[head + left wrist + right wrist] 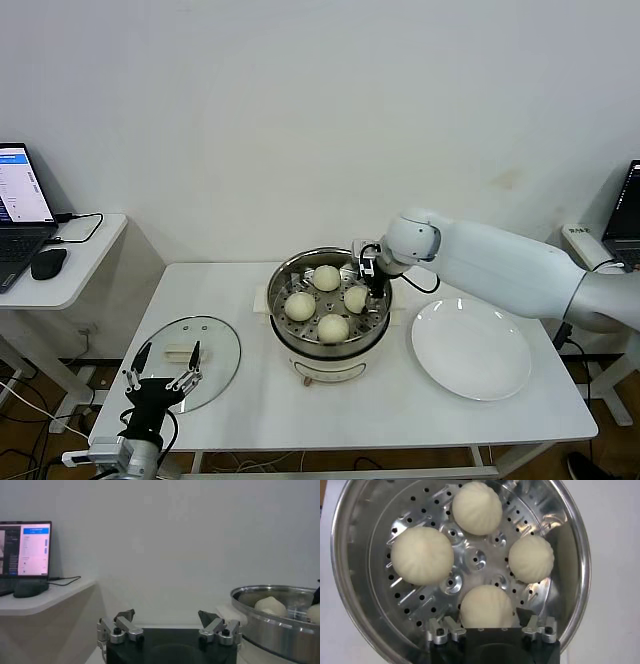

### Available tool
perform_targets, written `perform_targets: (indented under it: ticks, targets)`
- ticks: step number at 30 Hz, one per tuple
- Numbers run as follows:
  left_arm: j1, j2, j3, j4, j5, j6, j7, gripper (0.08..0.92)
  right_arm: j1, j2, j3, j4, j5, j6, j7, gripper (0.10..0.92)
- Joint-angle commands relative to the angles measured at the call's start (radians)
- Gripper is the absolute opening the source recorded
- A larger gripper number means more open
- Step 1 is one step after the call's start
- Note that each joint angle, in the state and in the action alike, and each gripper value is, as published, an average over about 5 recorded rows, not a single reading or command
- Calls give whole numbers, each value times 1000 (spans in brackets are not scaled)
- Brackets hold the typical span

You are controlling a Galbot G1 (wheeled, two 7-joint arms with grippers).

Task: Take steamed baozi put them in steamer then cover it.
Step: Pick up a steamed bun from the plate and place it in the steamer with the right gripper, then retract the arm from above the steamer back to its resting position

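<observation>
inside the steamer (570, 555), four baozi (422, 555), right end effector (487, 622) above

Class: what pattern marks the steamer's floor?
Rows of small round holes in shiny steel on the steamer floor, clearest in the right wrist view.

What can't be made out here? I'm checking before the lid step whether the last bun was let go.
- Right tool: in the right wrist view the nearest baozi sits between its fingers; contact cannot be told.
- In the head view, the arm's wrist covers that baozi's far side.
- Steamer: cut off by the left wrist view's edge.
- Glass lid: the left tool overlaps its near edge in the head view.
</observation>
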Motion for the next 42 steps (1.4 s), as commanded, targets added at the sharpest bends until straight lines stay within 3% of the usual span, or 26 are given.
perform_targets:
  ticks: [1,4,9,13,17,21,27,32,42]
  targets:
    - [-4,0,3,4,10,2,3,823,33,-88,67,94,32,5,-4,818]
    - [-6,1,8,3,19,7,14,823,35,-154,111,176,81,3,42,822]
    - [-10,5,19,0,36,13,28,823,-103,-341,254,367,227,16,311,823]
    - [-15,1,23,4,36,11,30,823,-466,-486,556,500,267,89,547,823]
    - [-17,-4,28,8,40,2,31,823,-967,-517,956,586,247,249,714,822]
    - [-18,-17,31,28,65,-12,23,823,-1443,-365,1384,612,122,412,771,823]
    - [-18,-35,46,86,188,-47,12,823,-1824,-5,1785,631,-155,625,670,823]
    - [-22,-51,52,135,312,-79,3,823,-1975,242,1948,670,-159,696,600,822]
    - [-32,1,36,252,823,-88,-79,823,-2073,404,2045,670,-190,718,583,823]
